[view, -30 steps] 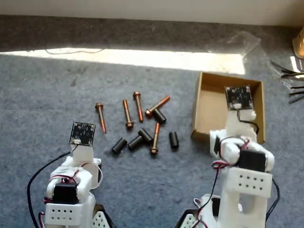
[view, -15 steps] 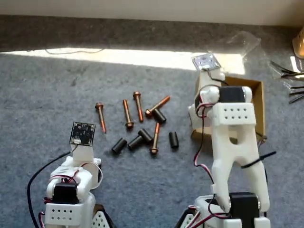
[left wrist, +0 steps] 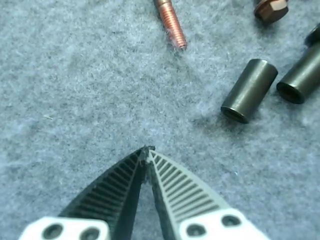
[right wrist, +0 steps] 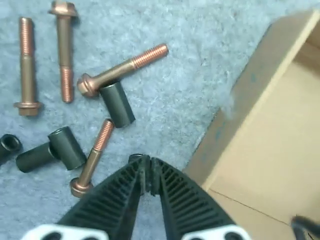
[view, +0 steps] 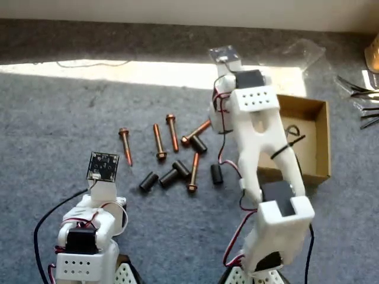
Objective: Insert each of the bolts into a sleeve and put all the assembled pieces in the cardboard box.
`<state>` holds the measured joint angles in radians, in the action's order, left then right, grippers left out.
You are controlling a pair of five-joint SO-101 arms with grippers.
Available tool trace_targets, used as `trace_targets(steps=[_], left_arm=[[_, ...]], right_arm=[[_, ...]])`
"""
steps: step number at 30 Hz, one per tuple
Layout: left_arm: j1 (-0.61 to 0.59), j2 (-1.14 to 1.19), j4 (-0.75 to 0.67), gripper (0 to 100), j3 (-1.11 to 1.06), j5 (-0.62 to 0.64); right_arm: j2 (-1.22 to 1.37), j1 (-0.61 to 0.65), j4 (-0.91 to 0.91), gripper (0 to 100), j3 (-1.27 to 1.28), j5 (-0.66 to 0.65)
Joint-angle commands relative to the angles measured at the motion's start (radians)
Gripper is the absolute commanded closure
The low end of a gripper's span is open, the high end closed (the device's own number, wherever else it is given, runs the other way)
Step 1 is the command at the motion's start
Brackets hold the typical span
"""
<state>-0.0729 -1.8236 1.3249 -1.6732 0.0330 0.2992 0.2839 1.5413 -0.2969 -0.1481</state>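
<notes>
Hovering beside cardboard box (right wrist: 240,105) wall, right end effector (right wrist: 148,164) closed, bolts (right wrist: 122,67) near

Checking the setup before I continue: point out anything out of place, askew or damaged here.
Nothing looks damaged or spilled. Bolts and sleeves lie loose at mixed angles on the carpet, none joined yet; one bolt rests its head beside a sleeve. The cardboard box sits flat beside them.
</notes>
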Motion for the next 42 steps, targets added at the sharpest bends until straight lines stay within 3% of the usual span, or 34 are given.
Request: trace_targets(steps=[1,10,18,25,33,42], left_arm=[[0.005,-0.002,0.006,99,-0.022,0.003],[0.005,-0.002,0.006,99,-0.022,0.003],[0.005,-0.002,0.006,99,-0.022,0.003],[0.005,-0.002,0.006,99,-0.022,0.003],[0.005,-0.002,0.006,99,-0.022,0.003],[0.005,-0.002,0.006,99,-0.022,0.003]], right_arm=[[0.074,0.008,0.025,98.8,-0.073,0.060],[0.140,0.016,0.038,99.0,-0.061,0.104],[0.130,0.071,0.016,99.3,0.104,0.106],[-0.120,0.088,0.016,99.3,0.237,0.106],[-0.435,0.102,-0.252,98.8,0.628,0.104],[-0.449,0.102,-0.406,98.8,0.786,0.104]])
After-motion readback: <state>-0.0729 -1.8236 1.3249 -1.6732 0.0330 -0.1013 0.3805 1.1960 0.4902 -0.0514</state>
